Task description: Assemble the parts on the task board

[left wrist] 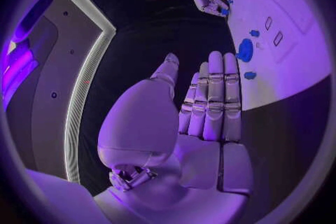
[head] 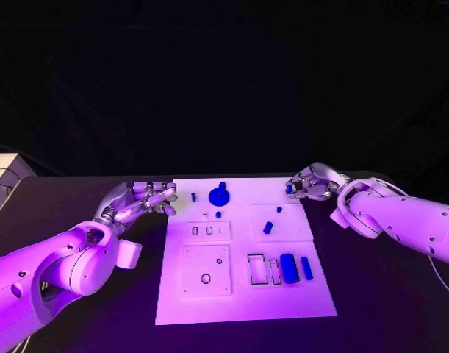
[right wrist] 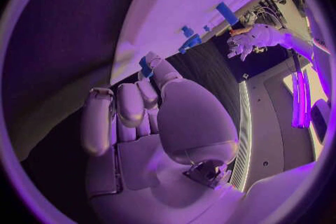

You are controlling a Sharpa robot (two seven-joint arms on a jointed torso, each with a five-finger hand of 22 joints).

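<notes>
Parts: one round blue piece (head: 219, 196) on the task board (head: 245, 309); left hand (head: 148, 200) fingers spread empty, right hand (head: 311, 185) pinching one small blue part (right wrist: 145, 65).

One task board (head: 243, 294) before me; on it I count about eight blue parts (head: 289, 268) (the smallest are hard to separate). My two hands: left hand (head: 146, 200), right hand (head: 312, 184).

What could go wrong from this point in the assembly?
1. The right hand pinches a small blue part at its fingertips by the task board's far right corner; so slight a hold could let it slip or twist before insertion.
2. The left hand, open at the board's left edge, sits near the small blue peg and could knock it if it moves inward.
</notes>
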